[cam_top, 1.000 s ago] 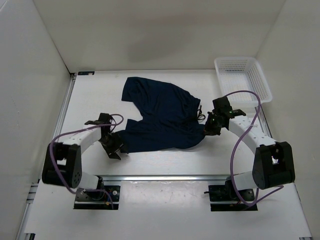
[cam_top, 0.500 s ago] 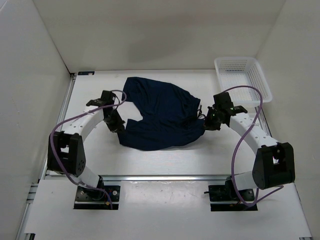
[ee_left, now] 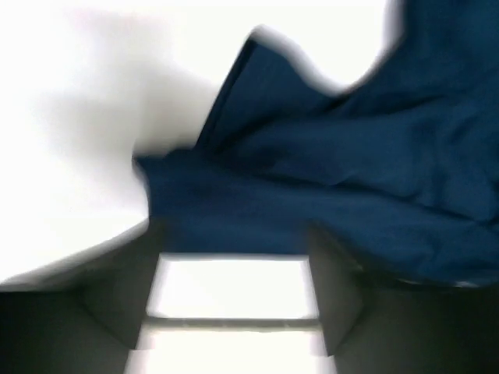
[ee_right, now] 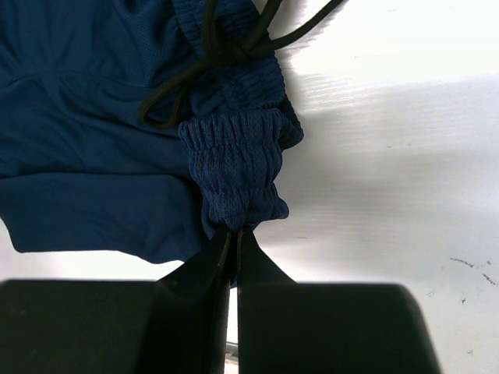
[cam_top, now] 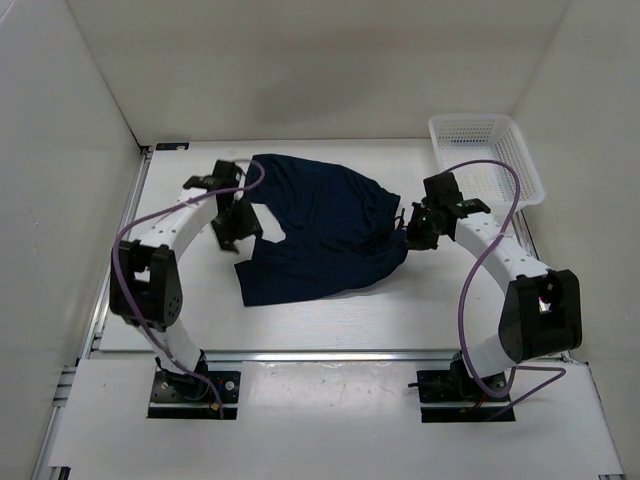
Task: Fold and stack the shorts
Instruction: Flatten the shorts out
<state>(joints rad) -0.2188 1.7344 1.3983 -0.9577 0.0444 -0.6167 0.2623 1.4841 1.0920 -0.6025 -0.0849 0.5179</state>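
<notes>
The dark navy shorts (cam_top: pixel 320 235) lie rumpled on the white table, waistband to the right. My right gripper (cam_top: pixel 415 236) is shut on the bunched elastic waistband (ee_right: pixel 234 167), pinched at its fingertips (ee_right: pixel 234 231). The dark drawstring (ee_right: pixel 226 47) loops just beyond. My left gripper (cam_top: pixel 236 226) is at the shorts' left edge, between the two legs. In the blurred left wrist view its fingers (ee_left: pixel 148 288) stand wide apart with bare table between them, and the navy fabric (ee_left: pixel 351 171) lies across and beyond the tips (ee_left: pixel 234 245). It holds nothing that I can see.
A white mesh basket (cam_top: pixel 485 155) stands at the far right corner, close behind the right arm. White walls enclose the table on the left, back and right. A metal rail (cam_top: pixel 320 352) runs along the near edge.
The left gripper has moved from the near-left hem away toward the far left of the shorts. The near-left leg has shifted and now lies flat. The right gripper has moved slightly farther away, still pinching the waistband.
</notes>
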